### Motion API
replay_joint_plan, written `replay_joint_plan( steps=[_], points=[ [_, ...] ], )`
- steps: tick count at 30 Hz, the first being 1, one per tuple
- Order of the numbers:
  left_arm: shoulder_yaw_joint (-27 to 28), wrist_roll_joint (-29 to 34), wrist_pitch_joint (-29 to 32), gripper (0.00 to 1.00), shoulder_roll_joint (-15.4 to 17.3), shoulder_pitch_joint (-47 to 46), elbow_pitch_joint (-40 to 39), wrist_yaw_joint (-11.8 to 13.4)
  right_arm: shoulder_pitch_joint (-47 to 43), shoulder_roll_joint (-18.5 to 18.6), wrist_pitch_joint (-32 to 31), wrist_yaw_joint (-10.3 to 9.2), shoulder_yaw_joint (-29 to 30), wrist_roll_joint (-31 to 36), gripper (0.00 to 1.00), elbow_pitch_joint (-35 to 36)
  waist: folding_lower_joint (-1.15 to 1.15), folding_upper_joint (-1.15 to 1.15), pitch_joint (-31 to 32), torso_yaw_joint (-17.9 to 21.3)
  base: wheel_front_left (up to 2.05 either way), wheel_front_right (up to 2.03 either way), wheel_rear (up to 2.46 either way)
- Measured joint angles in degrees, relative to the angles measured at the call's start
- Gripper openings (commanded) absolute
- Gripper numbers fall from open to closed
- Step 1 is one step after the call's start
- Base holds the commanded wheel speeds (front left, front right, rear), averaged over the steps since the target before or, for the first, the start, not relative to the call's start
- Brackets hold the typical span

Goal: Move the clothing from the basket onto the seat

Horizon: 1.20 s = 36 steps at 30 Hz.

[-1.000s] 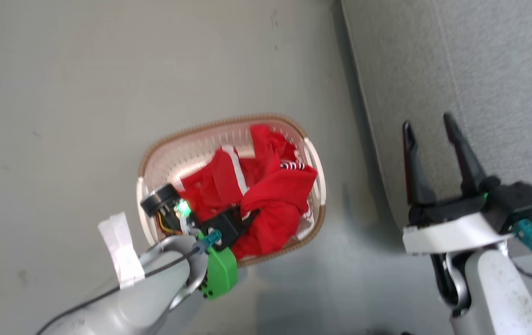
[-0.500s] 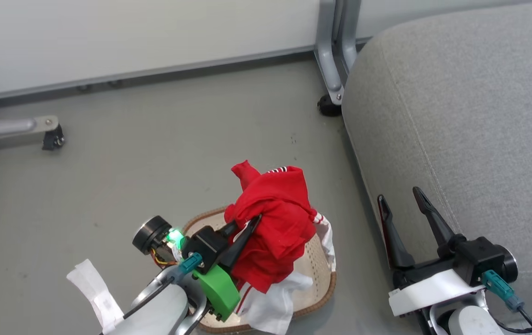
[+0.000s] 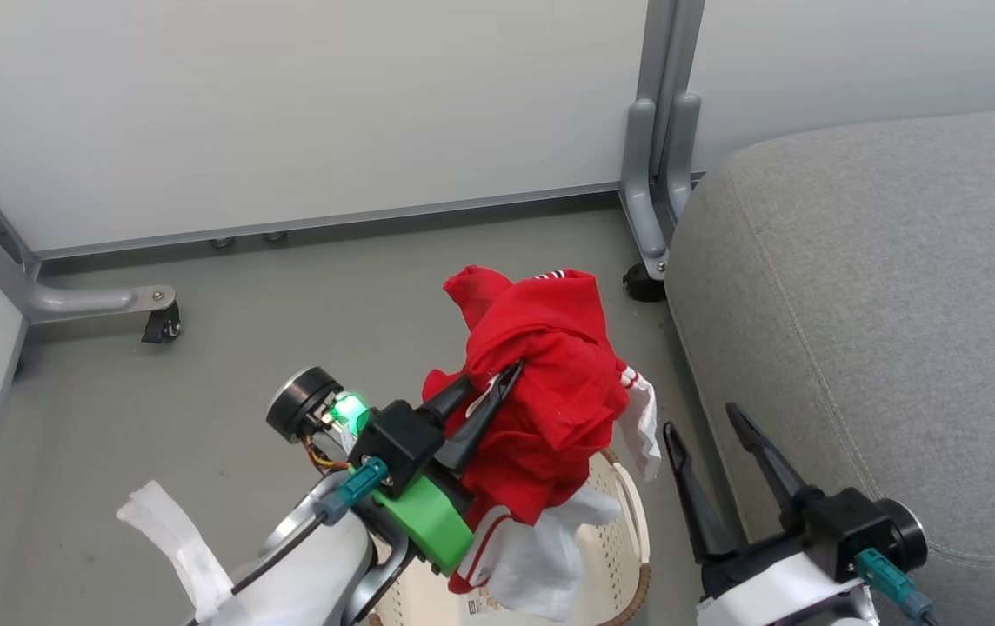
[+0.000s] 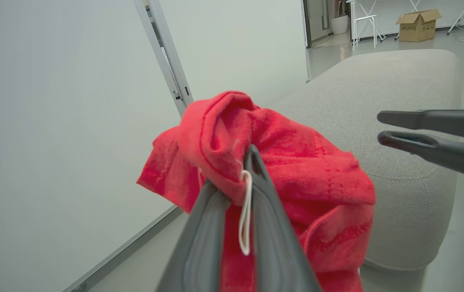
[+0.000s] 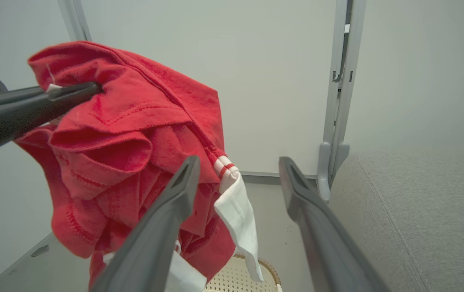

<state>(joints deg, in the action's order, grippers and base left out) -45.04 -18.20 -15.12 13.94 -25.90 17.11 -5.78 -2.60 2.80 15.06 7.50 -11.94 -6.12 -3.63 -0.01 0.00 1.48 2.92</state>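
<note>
Where grey floor (image 3: 202,365) meets white partition (image 3: 289,113), seat (image 3: 880,304) stands at right.

Seat top (image 3: 880,287): free, at 3 o'clock of the clothing (image 3: 550,382).
Gap between clothing and seat: narrow, taken by the spread right claw (image 3: 699,417).
Floor (image 3: 289,304): free at 10 o'clock, up to the wall.
Obstacles: metal post (image 3: 656,174) at 1 o'clock; castor leg (image 3: 80,300) at 9 o'clock.
Basket (image 3: 632,530): at 6 o'clock, mouth mostly covered by hanging cloth.
</note>
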Motion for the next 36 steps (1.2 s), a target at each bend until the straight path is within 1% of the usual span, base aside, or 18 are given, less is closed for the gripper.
replay_joint_plan(
  steps=[3, 5, 9, 12, 16, 18, 23, 27, 32, 36],
  points=[
    [-0.86, 0.56, 0.0, 0.0, -0.26, -0.11, 0.24, -0.37, -0.05, 0.0, 0.0, 0.0, -2.37, 1.89, 1.0, 0.13, 0.0, 0.0, 0.25, -0.11, 0.0, 0.0, 0.0],
    [-1.49, 0.63, 0.0, 0.0, -0.57, -0.23, 0.27, -0.77, 0.02, -0.01, 0.0, 0.0, -3.38, 2.03, 1.0, 0.53, 0.0, 0.0, 0.32, -0.08, 0.0, 0.0, 0.0],
    [-3.39, 1.21, 0.0, 0.0, -0.76, -0.64, -0.05, -1.13, 0.91, -0.01, 0.0, 0.0, -3.76, 1.69, 1.0, 1.04, 0.0, 0.0, 0.68, -0.09, 0.0, 0.0, 0.0],
    [-5.11, 1.2, 0.0, 0.0, -0.79, -0.9, -0.93, -1.33, 1.92, 0.22, 0.0, 0.0, -5.28, 1.72, 1.0, -1.21, 0.0, 0.0, 0.98, -0.17, 0.0, 0.0, 0.0],
    [-7.9, 0.54, 0.26, 0.0, -0.75, -2.13, -2.94, -1.52, 3.36, 2.15, 0.0, 0.0, -8.87, 1.66, 1.0, -6.24, 0.0, 0.0, 1.27, -0.6, 0.0, 0.0, 0.0],
    [-9.34, 0.11, 0.73, 0.0, -0.69, -2.79, -4.1, -1.55, 4.07, 2.93, 0.0, 0.0, -9.7, 1.66, 1.0, -7.49, 0.0, 0.0, 1.37, -0.87, 0.0, 0.0, 0.0],
    [-11.37, -0.85, 2.38, 0.0, -0.13, -4.25, -6.33, -1.59, 4.86, 3.1, 0.0, 0.0, -8.16, 3.27, 1.0, -6.83, 0.0, 0.0, 1.55, -1.5, 0.0, 0.0, 0.0],
    [-11.68, -0.85, 2.98, 0.0, 1.04, -4.54, -6.55, -1.59, 4.59, 2.96, 0.0, 0.0, -6.93, 5.17, 1.0, -6.66, 0.0, 0.0, 1.51, -1.39, 0.0, 0.0, 0.0],
    [-11.77, -1.57, 3.52, 0.0, 1.38, -4.53, -7.22, -1.57, 4.07, 2.38, 0.0, 0.0, -5.63, 6.11, 1.0, -6.7, 0.0, 0.0, 1.34, -1.26, 0.0, 0.0, 0.0],
    [-10.63, -2.75, 4.01, 0.0, 1.34, -4.47, -6.57, -0.35, 4.07, 1.77, 0.0, 0.0, -4.58, 6.9, 1.0, -5.08, 0.0, 0.0, 1.19, -1.36, 0.0, 0.0, 0.0]
  ],
)
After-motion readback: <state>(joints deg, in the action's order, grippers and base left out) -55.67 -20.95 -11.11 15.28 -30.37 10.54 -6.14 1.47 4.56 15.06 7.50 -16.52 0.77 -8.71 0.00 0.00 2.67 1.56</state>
